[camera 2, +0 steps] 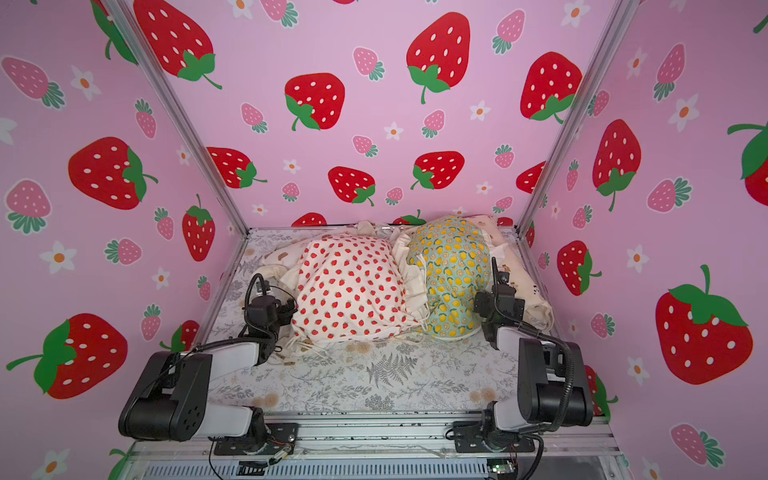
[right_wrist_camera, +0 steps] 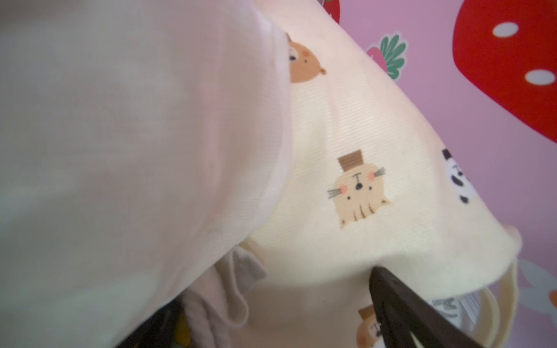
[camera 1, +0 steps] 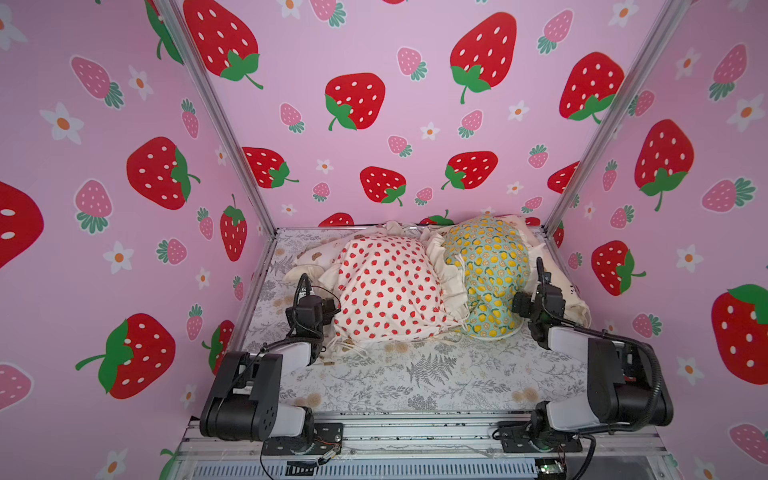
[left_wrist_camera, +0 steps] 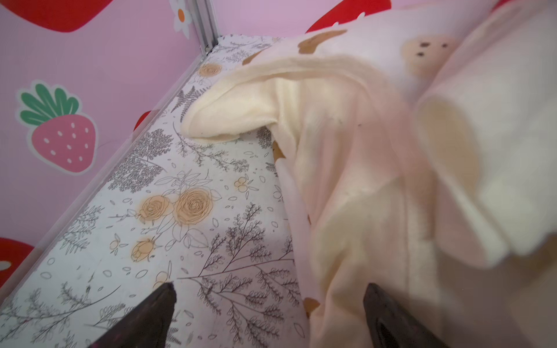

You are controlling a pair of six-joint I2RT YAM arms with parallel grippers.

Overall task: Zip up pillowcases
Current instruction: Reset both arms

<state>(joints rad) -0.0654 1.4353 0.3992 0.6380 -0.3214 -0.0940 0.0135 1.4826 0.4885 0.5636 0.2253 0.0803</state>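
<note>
While strawberry pillowcase [camera 1: 386,286] and lemon pillowcase [camera 1: 490,274] are lying side by side at back of fern-print sheet [camera 1: 415,374], left gripper [left_wrist_camera: 269,287] is hovering, jaws apart, empty, at edge of small-bear pillowcase [left_wrist_camera: 376,54]; right gripper [right_wrist_camera: 271,289], jaws apart, is sitting against bear-head pillowcase [right_wrist_camera: 355,180].

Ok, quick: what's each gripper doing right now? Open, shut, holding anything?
Left gripper: open, holding nothing, beside the bear-print pillowcase.
Right gripper: open, gripping nothing, close against the animal-head pillowcase.
</note>
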